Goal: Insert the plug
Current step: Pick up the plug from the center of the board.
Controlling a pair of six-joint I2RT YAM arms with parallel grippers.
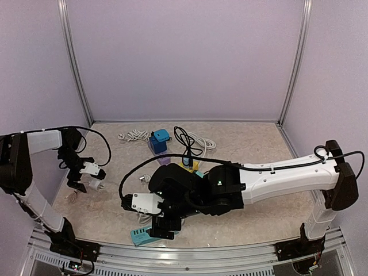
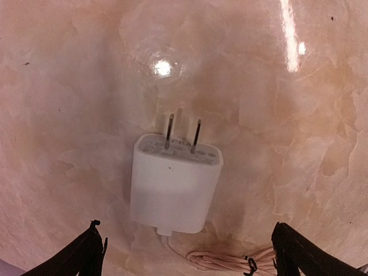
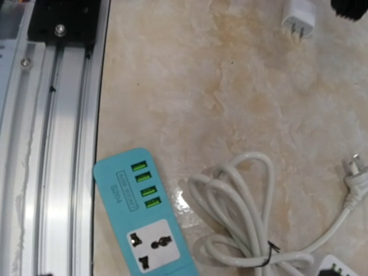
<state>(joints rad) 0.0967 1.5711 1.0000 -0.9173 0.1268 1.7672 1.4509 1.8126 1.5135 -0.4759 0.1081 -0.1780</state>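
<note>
The plug is a white wall adapter lying flat on the marble table with its two prongs pointing away from my left wrist camera. Its thin pale cable is bundled just behind it. My left gripper hovers over the plug's cable end, open, with one dark finger on each side and not touching it. From above, the plug lies under the left gripper. A teal power strip with one socket and several green USB ports lies near the front edge. My right gripper hangs open above the strip, holding nothing; its fingers are outside the right wrist view.
The strip's white cord lies coiled beside it and ends in a loose plug. An aluminium rail borders the front edge. At the back lie a blue box, white cables and a black cable.
</note>
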